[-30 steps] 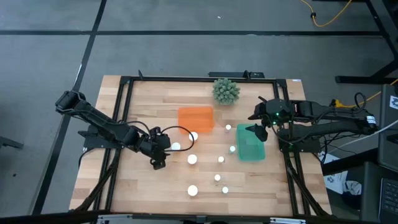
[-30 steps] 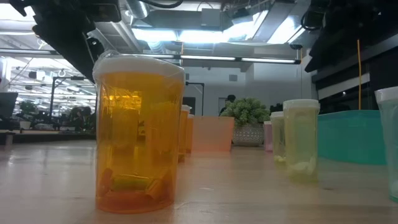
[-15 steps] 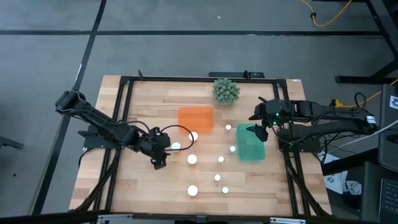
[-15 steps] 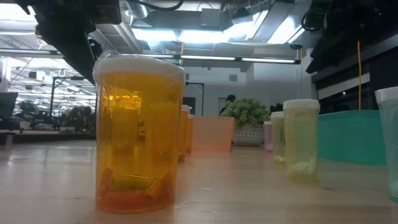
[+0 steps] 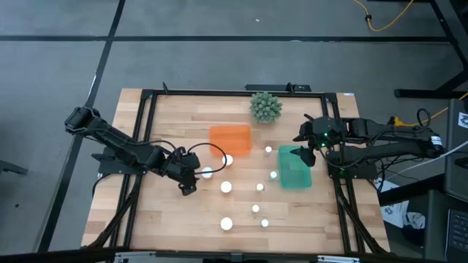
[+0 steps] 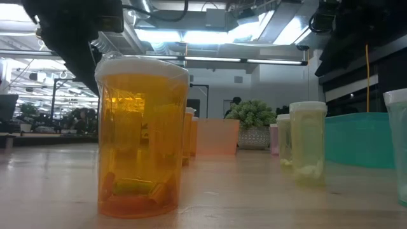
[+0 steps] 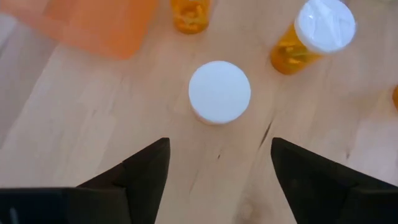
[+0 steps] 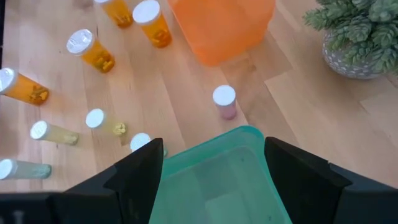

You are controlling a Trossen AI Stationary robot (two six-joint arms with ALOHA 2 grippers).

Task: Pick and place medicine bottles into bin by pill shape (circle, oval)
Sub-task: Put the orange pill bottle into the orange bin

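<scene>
Since a second ago, left gripper nearer white-capped bottle.

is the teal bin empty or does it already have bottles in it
Empty. The right wrist view looks straight into the teal bin and shows only its bare floor; the medicine bottles stand outside on the table.

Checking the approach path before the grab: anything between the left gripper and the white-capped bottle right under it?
Nothing visible. The left gripper is open above the bottle, with only bare table between the fingertips and the cap. Another bottle and the orange bin lie beyond it, off the path.
</scene>
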